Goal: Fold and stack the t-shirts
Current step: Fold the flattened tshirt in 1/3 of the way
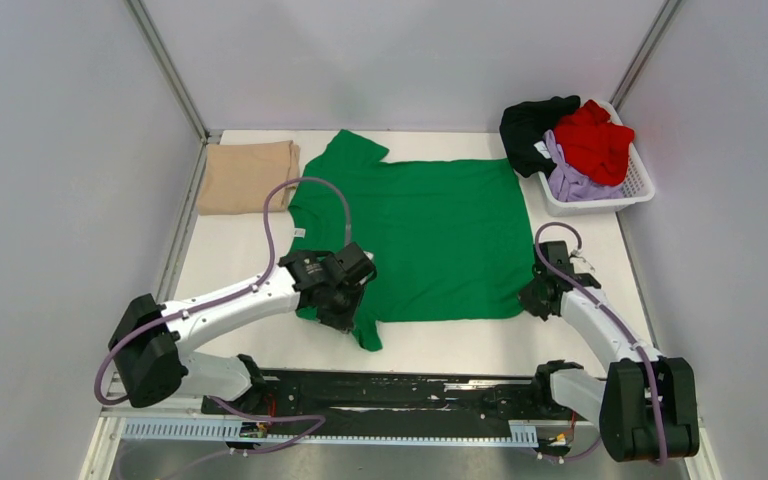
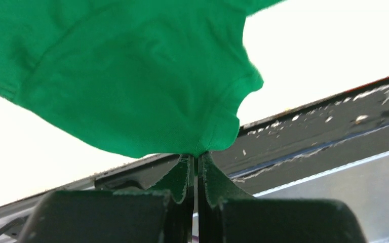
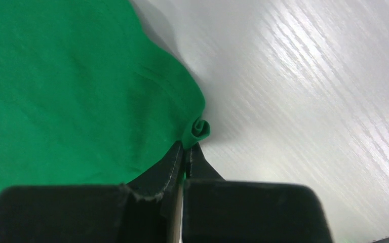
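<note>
A bright green t-shirt (image 1: 430, 235) lies spread on the white table, collar to the left. My left gripper (image 1: 343, 312) is shut on its near sleeve edge and lifts it; in the left wrist view the green cloth (image 2: 131, 76) hangs from my left gripper (image 2: 197, 154). My right gripper (image 1: 538, 300) is shut on the shirt's near right hem corner; in the right wrist view my right gripper (image 3: 186, 147) pinches the rolled corner (image 3: 198, 129). A folded tan t-shirt (image 1: 248, 175) lies at the far left. Black (image 1: 532, 125), red (image 1: 595, 140) and lavender (image 1: 572, 180) t-shirts sit in the basket.
A white plastic basket (image 1: 640, 185) stands at the far right corner. The black rail (image 1: 390, 395) carrying both arm bases runs along the table's near edge. Grey walls close in the table at left, back and right.
</note>
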Robot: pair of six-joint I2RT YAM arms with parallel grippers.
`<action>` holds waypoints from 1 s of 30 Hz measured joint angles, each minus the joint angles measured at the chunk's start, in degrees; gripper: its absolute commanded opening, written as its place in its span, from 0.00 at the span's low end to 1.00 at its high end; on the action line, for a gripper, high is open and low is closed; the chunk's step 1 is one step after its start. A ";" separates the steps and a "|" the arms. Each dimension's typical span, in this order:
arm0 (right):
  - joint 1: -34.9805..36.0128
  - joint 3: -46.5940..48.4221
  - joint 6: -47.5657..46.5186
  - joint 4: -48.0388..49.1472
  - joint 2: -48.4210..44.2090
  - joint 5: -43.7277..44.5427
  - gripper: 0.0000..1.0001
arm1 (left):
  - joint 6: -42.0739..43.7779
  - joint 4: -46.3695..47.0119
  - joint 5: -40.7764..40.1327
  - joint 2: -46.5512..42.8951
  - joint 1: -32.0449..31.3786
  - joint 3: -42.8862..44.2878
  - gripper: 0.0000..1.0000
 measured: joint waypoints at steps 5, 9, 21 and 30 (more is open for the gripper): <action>0.00 3.76 -4.11 0.02 2.32 -1.95 0.00 | 3.28 1.25 4.87 2.40 8.37 4.24 0.00; 0.00 7.87 -6.71 0.15 5.51 -3.39 0.00 | 4.96 2.45 7.52 5.92 14.16 9.51 0.00; -1.29 18.40 -11.06 -0.04 12.90 -3.96 0.00 | 6.21 6.99 15.10 14.16 30.08 17.42 0.00; -2.51 23.96 -12.74 -0.42 15.96 -3.93 0.00 | 7.82 8.20 14.45 16.59 35.89 23.52 0.00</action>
